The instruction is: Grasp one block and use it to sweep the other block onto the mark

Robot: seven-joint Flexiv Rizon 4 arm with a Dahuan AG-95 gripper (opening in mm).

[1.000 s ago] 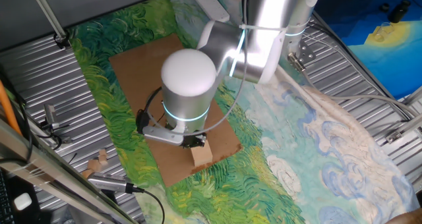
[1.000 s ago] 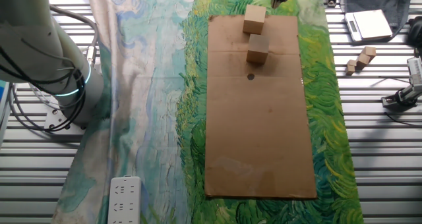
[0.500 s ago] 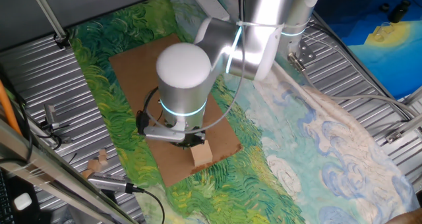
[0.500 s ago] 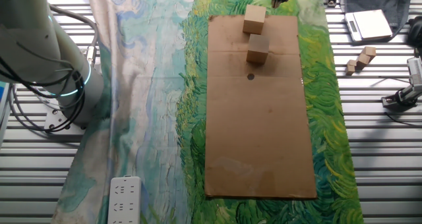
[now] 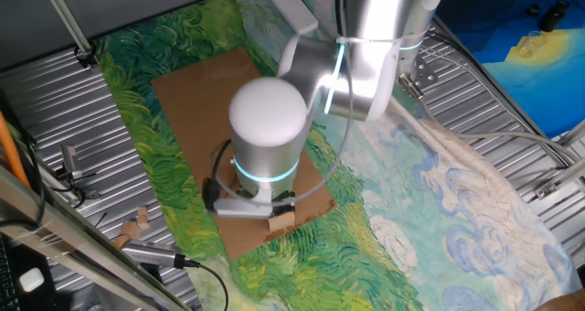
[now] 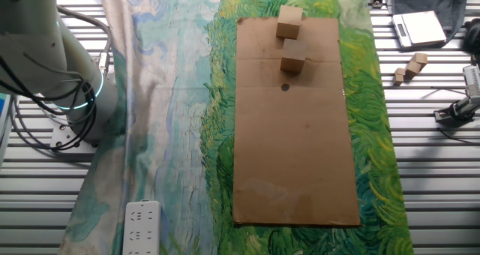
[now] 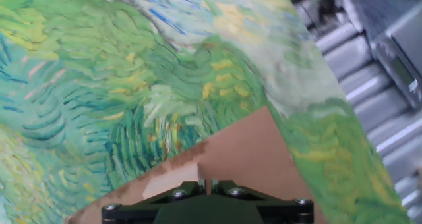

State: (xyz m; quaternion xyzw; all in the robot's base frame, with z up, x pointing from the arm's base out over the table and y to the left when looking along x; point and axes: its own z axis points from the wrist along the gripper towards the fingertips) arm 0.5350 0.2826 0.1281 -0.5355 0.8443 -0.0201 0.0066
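Two pale wooden blocks sat on the cardboard sheet (image 6: 296,127), both near its far end. One block (image 6: 289,22) rested close to the end edge; the other block (image 6: 294,55) lay just beside it, toward the middle. A small black mark (image 6: 285,88) was near the second block, not covered. Neither block was held. Gripper (image 5: 265,204) hung over the end block; its fingers were closed. Judgement: grasp and sweep both remained undone.
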